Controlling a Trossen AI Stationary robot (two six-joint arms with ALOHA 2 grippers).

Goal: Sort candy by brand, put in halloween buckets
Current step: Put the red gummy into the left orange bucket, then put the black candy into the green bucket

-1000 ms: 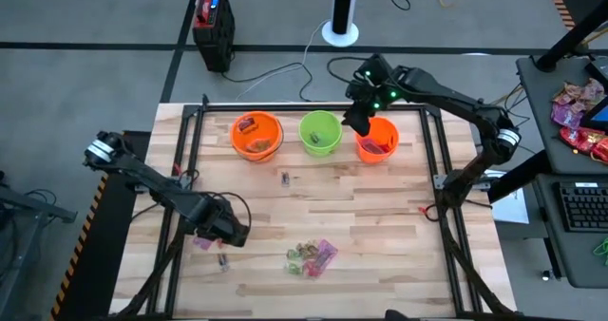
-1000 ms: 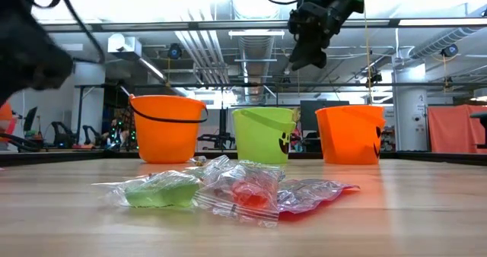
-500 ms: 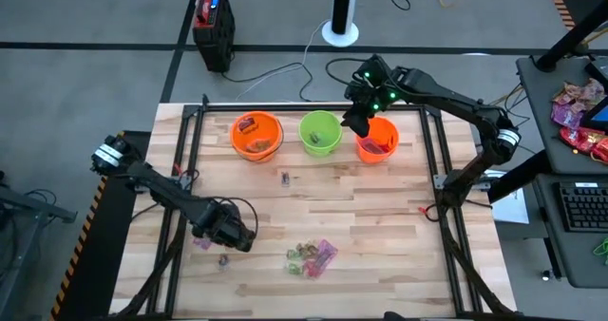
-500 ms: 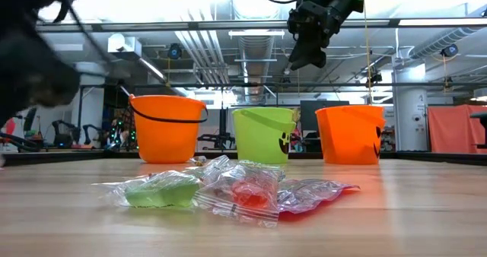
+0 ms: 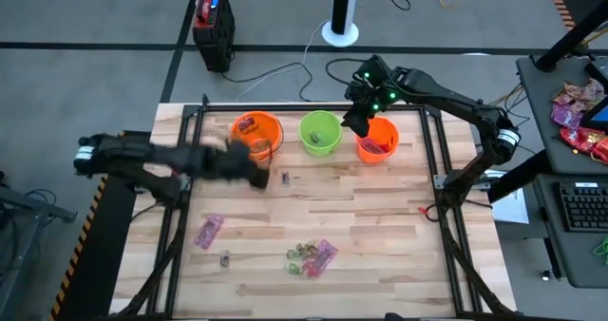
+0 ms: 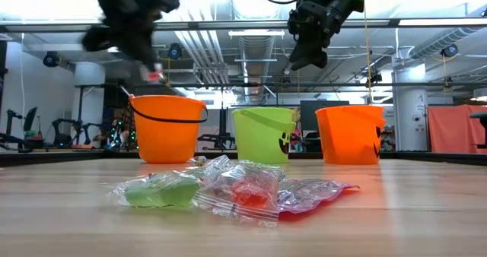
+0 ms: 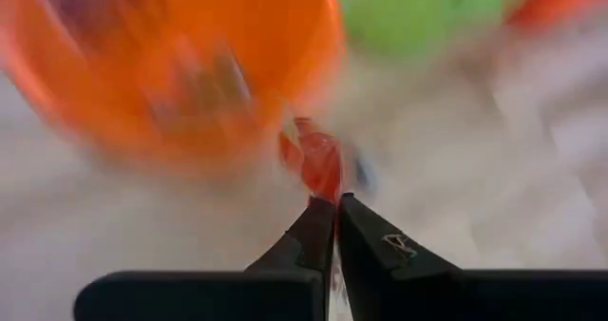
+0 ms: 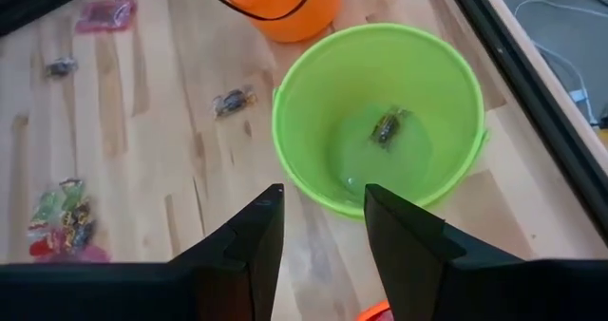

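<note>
Three buckets stand in a row at the table's far side: left orange [image 5: 256, 136], lime green [image 5: 320, 132], right orange [image 5: 377, 139]. My left gripper [image 5: 258, 175], blurred by motion, is high in the low view [image 6: 129, 21]. It is beside the left orange bucket's near rim, shut on a small red candy packet [image 7: 318, 164]. My right gripper [image 8: 323, 217] is open and empty, above the green bucket [image 8: 380, 112], which holds one small piece [image 8: 388, 126]. A pink packet [image 5: 209, 231], a tiny piece [image 5: 225, 258] and a candy pile [image 5: 312, 256] lie on the near table. My left gripper pinches the red packet between its two fingertips [image 7: 328, 228] by its near edge [image 7: 321, 190]. The packet sticks out past the fingers, lifted clear of the table. It shows as a red bit below the gripper in the low view [image 6: 156, 74].
Another small piece [image 5: 285, 178] lies on the wood in front of the buckets. A black frame rail [image 5: 285, 105] runs round the table's far and side edges. A heap of packets [image 5: 579, 112] sits off the table at right.
My left gripper has risen from the near left table by the pink packet. It has swung fast toward the far edge, up to the left orange bucket, carrying the red packet clear of the table. The pink packet stays where it lay.
</note>
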